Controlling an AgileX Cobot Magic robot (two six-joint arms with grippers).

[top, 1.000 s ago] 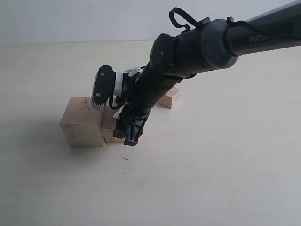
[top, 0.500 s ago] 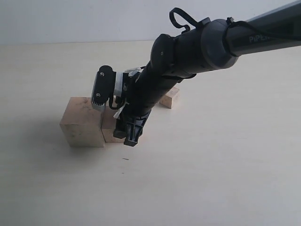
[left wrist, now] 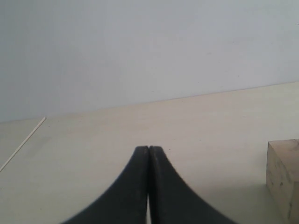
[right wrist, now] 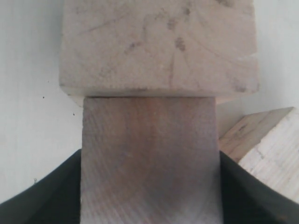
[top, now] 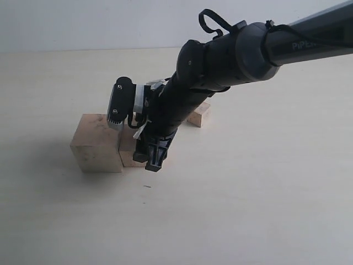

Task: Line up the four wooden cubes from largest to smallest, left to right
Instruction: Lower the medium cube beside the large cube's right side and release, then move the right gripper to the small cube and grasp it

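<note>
The largest wooden cube [top: 96, 142] stands on the table at the left. A mid-sized cube [top: 128, 153] sits flush against its right side, and my right gripper [top: 154, 159] is shut on it, reaching in from the right. In the right wrist view this cube [right wrist: 149, 158] fills the space between both fingers [right wrist: 51, 196] and touches the largest cube [right wrist: 159, 46]. Another cube [right wrist: 264, 142] lies close beside it. A small cube [top: 199, 115] peeks out behind the right arm. My left gripper [left wrist: 148, 150] is shut on nothing, with a cube's corner [left wrist: 283, 177] off to one side.
The pale tabletop [top: 248, 193] stretches bare in front of and to the right of the cubes. The right arm [top: 237, 55] crosses above the middle of the table and hides the area behind it. A light wall backs the table.
</note>
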